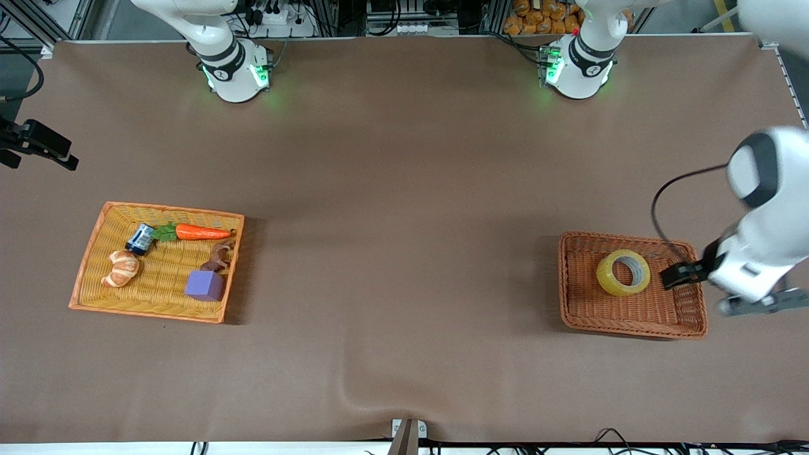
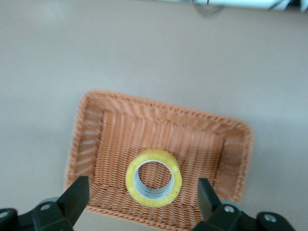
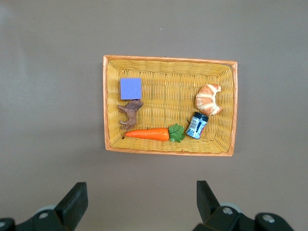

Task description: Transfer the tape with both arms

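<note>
The tape [image 1: 622,272], a yellowish ring with a grey core, lies flat in a brown wicker basket [image 1: 572,287] toward the left arm's end of the table. My left gripper [image 1: 679,275] hangs over the basket's edge beside the tape, open and empty. In the left wrist view the tape [image 2: 154,178] lies in the basket [image 2: 163,109] between and below the spread fingers of the left gripper [image 2: 142,193]. My right gripper [image 3: 140,196] is open and empty, high over the table beside a yellow basket [image 3: 168,58]; it is at the left edge of the front view.
The yellow basket [image 1: 152,309] toward the right arm's end holds a carrot [image 1: 202,232], a croissant [image 1: 121,268], a purple cube [image 1: 205,284], a small blue can [image 1: 140,239] and a brown figure [image 1: 219,256]. Brown cloth covers the table between the baskets.
</note>
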{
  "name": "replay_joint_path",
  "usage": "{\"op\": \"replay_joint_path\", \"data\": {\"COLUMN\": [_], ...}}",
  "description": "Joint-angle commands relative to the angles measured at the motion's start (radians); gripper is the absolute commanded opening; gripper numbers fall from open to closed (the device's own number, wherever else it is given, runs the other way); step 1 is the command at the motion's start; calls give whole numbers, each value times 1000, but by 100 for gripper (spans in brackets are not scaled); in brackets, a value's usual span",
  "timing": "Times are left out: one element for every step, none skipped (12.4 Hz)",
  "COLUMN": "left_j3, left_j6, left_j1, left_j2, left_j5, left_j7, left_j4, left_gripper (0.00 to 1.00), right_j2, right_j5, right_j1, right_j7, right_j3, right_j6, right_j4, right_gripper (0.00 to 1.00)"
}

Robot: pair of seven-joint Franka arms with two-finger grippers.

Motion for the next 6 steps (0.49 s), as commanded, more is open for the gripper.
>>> {"op": "replay_joint_path", "data": {"left_j3": [-6, -13, -18, -20, -17, -16], "left_j6": [-83, -137, -174, -204, -214, -217], "left_j1": [-6, -8, -3, 0, 1, 0], "left_j2": [-143, -158, -165, -181, -197, -204], "left_j5": [-34, -35, -35, -35, -25, -20], "left_j7": [13, 13, 13, 18, 36, 80], "left_j4": [-22, -3, 11, 14, 12, 11], "left_gripper": [100, 100, 100, 100, 100, 100], "right_j2": [-6, -6, -6, -6, -6, -6], "right_j5": [1, 1, 1, 1, 1, 1], "right_j1": [0, 0, 0, 0, 0, 0], "right_j7": [5, 5, 5, 5, 5, 5], "right_j3": [3, 3, 3, 3, 3, 3], "right_j6": [1, 1, 1, 1, 1, 1], "right_j4": [-1, -1, -1, -1, -1, -1], "right_gripper": [100, 100, 100, 100, 100, 100]}}
